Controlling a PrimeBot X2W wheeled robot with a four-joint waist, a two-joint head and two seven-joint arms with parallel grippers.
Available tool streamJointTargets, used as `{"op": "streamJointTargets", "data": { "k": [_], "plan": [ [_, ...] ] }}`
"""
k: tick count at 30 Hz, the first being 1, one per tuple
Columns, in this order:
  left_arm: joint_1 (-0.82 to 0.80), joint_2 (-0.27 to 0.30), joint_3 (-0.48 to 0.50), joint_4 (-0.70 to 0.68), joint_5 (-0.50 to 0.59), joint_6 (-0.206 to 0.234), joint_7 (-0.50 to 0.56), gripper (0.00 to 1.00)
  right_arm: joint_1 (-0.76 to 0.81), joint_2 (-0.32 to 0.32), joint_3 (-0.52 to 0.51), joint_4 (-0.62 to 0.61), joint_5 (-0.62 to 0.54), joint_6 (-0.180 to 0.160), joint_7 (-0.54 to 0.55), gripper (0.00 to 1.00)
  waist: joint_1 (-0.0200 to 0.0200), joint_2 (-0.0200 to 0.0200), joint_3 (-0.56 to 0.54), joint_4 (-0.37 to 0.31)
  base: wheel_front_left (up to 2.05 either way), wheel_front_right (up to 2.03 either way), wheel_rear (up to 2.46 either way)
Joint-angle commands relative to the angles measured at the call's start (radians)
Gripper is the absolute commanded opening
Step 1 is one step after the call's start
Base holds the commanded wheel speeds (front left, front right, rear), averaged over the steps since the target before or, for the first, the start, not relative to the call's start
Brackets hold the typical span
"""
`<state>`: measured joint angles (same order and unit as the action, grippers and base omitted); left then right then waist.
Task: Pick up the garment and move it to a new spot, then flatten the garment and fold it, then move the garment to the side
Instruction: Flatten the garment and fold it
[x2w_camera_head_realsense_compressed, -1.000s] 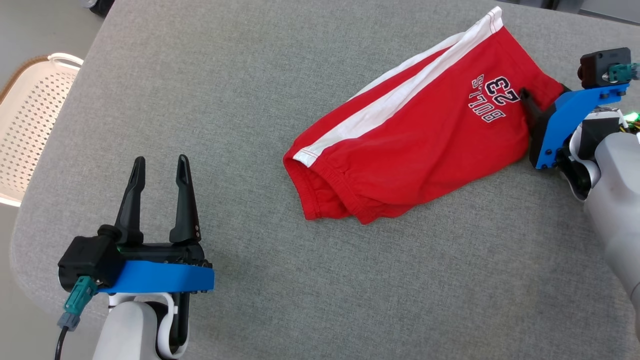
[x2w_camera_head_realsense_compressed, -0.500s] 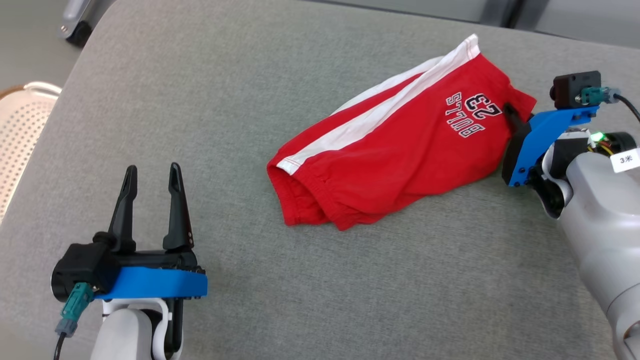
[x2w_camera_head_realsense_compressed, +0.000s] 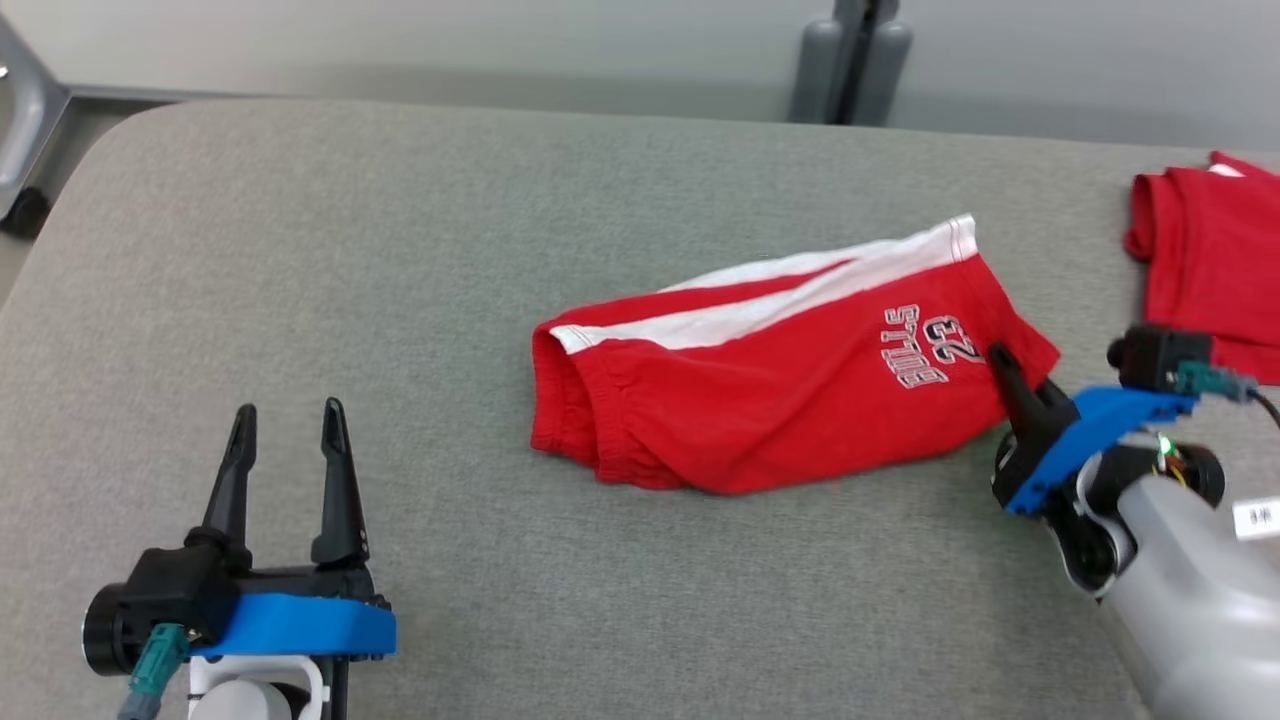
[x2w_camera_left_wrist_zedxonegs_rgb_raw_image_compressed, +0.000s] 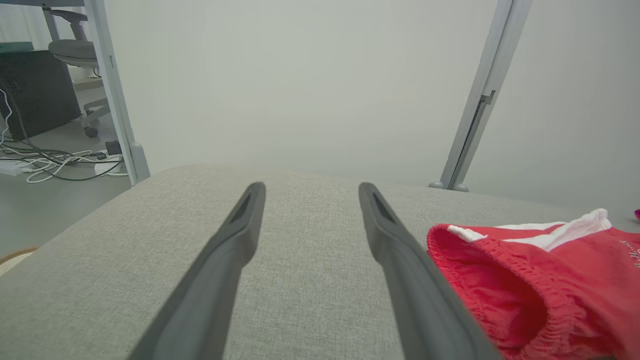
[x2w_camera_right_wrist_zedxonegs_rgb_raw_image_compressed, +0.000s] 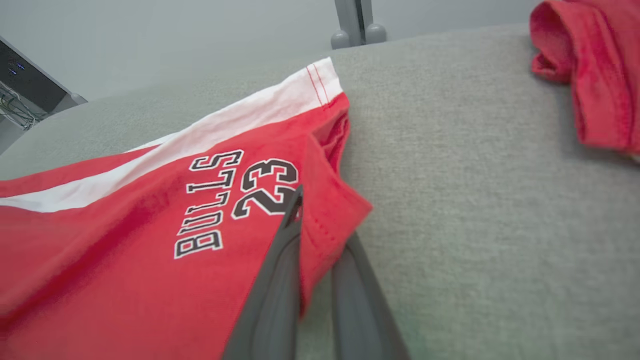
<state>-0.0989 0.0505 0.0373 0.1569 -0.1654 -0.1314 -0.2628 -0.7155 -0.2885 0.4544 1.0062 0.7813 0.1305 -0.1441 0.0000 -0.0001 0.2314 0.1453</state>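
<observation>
Red shorts (x2w_camera_head_realsense_compressed: 780, 400) with a white stripe (x2w_camera_head_realsense_compressed: 800, 290) and "BULLS 23" on them lie on the grey padded table (x2w_camera_head_realsense_compressed: 400, 250). The right gripper (x2w_camera_head_realsense_compressed: 1000, 365) is squeezed shut on the corner of one leg hem. One finger lies on top of the cloth and the other is under it. Most of the shorts stretch away ahead of it and to its left. It probably holds that corner so it can lift or drag the shorts to a new spot.

The left gripper (x2w_camera_head_realsense_compressed: 288, 410) has its fingers wide apart and holds nothing. The waistband is ahead of it and off to its right, not touching.

A second ago the right fingers were apart; now they pinch. The whole picture has shifted too, so the camera moved. Another red cloth (x2w_camera_head_realsense_compressed: 1210, 260) now shows beyond the right gripper.
</observation>
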Motion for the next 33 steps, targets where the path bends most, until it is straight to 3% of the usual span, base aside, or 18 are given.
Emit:
{"op": "streamJointTargets", "data": {
  "k": [1, 7, 15, 23, 33],
  "plan": [
    [0.013, 0.0, -0.002, -0.004, 0.017, 0.002, -0.002, 1.0, 0.047, -0.01, -0.006, -0.021, 0.025, 0.001, -0.017, 0.0, 0.0, 0.0001, -0.031, -0.033, 0.0, 0.0, 0.0],
    [0.044, 0.0, 0.003, -0.005, 0.037, 0.002, -0.002, 1.0, 0.198, -0.045, -0.039, -0.097, 0.115, 0.001, -0.053, 0.0, 0.0, 0.0001, -0.066, -0.071, 0.0, 0.0, 0.0],
    [0.058, 0.0, -0.001, -0.004, 0.041, 0.002, -0.002, 1.0, 0.277, -0.086, -0.073, -0.105, 0.141, 0.001, -0.068, 0.0, 0.0, 0.0001, -0.076, -0.089, 0.0, 0.0, 0.0],
    [0.058, 0.0, -0.008, 0.005, 0.036, 0.002, -0.002, 1.0, 0.27, -0.068, -0.11, -0.155, 0.184, 0.001, -0.082, 0.0, 0.0, 0.0001, -0.08, -0.081, 0.0, 0.0, 0.0],
    [0.067, 0.0, -0.011, 0.013, 0.025, 0.002, -0.002, 1.0, 0.277, -0.038, -0.104, -0.354, 0.209, 0.001, -0.105, 0.0, 0.0, 0.0001, -0.107, -0.069, 0.0, 0.0, 0.0]
  ]
}}
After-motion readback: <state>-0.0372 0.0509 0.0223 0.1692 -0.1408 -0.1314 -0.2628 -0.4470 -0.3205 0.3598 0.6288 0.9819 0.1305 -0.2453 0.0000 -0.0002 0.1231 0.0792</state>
